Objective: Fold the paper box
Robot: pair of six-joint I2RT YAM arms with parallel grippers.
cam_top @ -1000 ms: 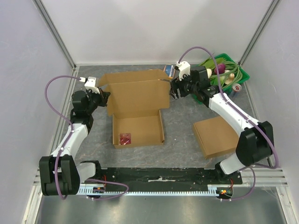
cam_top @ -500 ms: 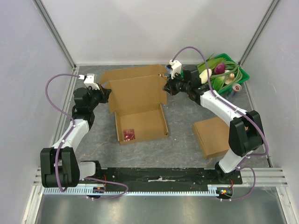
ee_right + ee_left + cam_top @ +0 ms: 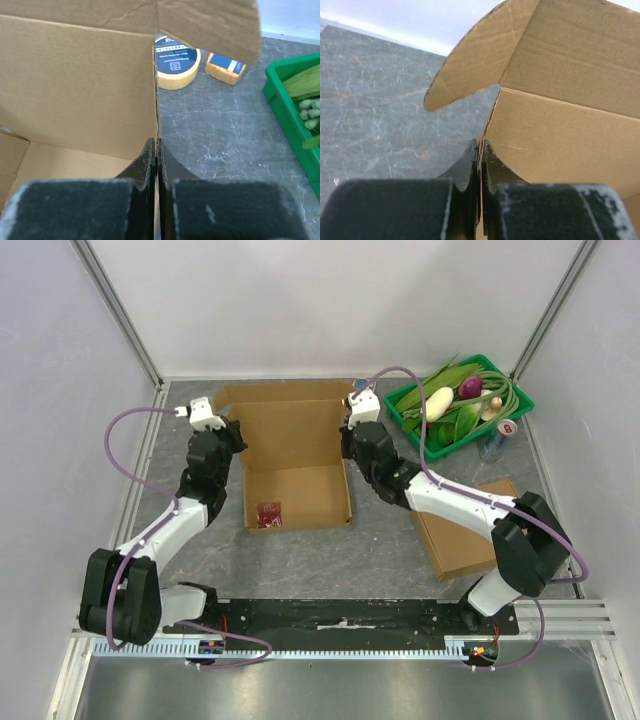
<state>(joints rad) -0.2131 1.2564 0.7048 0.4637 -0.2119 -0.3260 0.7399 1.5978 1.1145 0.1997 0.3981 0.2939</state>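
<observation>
Lettering was seen only on the dark blue labels of two yellow packs (image 3: pixel 178 64) lying on the table (image 3: pixel 215 130) behind the box, and its white lines were too small to be read. A red-and-white label on a can (image 3: pixel 495 443) beside the green tray (image 3: pixel 285 105) could not be read either.

The paper box (image 3: pixel 296 445) was plain brown corrugated card without print, and it stood in the middle of the table between the two arms. Its shallow base lay flat and open upward, with a small red packet (image 3: pixel 268 515) in the near left corner. The large rear panel was raised steeply from the back edge, and a rounded flap jutted from each of its upper corners.

The left gripper (image 3: pixel 480 149) was pressed together on the thin card edge at the box's left side. The right gripper (image 3: pixel 156 148) was likewise pinched on the card edge at the right side. A second cardboard box (image 3: pixel 450 545) lay closed near the right arm, partly covered by it.

One second earlier the right gripper had been spread at the panel's upper right corner. Since then it had been closed onto the card and moved to the left. The rear panel had been raised more steeply, and the base with its red packet had been drawn farther from the arms' bases.
</observation>
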